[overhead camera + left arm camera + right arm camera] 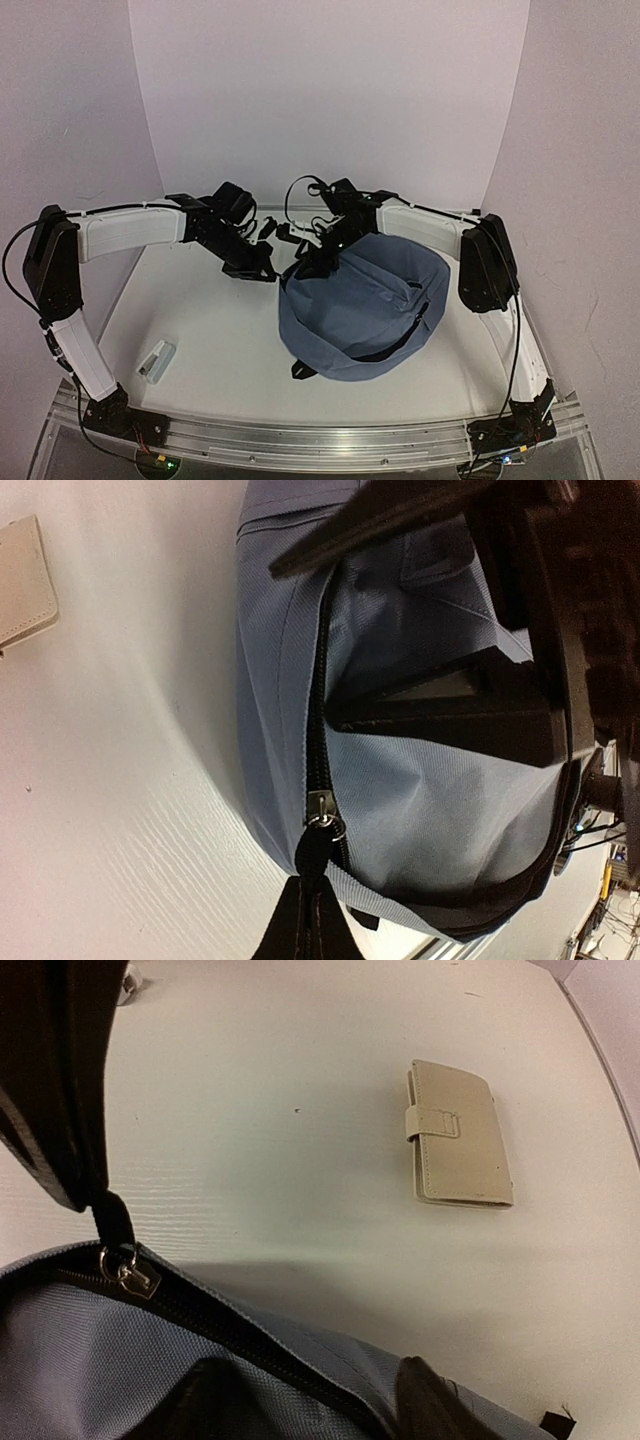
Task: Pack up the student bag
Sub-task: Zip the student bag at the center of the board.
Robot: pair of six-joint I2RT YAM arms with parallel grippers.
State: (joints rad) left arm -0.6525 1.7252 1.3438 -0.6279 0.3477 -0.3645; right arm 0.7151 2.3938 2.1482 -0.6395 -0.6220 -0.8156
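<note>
— Right of centre on the white surface (220, 340) lies the student bag (365, 300), slate-blue and lying flat, with a curved black zip (415, 320) showing on its top face. Do you see it the same way?
— Yes. Its far edge sits under the right arm, and 1 black strap end (300, 370) pokes out at its near left corner.
— And the left pincer (268, 270)?
— Clamped tight on the black pull tab (112, 1220) that hangs from the zip slider (125, 1272) at the bag's far left edge. The tab runs straight from slider to pincer.
— The right pincer (320, 1400)?
— Down on the bag's cloth just beside that zip, jaws standing apart, both fingers (425, 1405) touching the fabric. Whether they nip any of it, I cannot tell.
— Anything else out there?
— 1 beige wallet (460, 1135) with a snap tab, closed, lying flat on the surface, well apart from the bag on its left.
</note>
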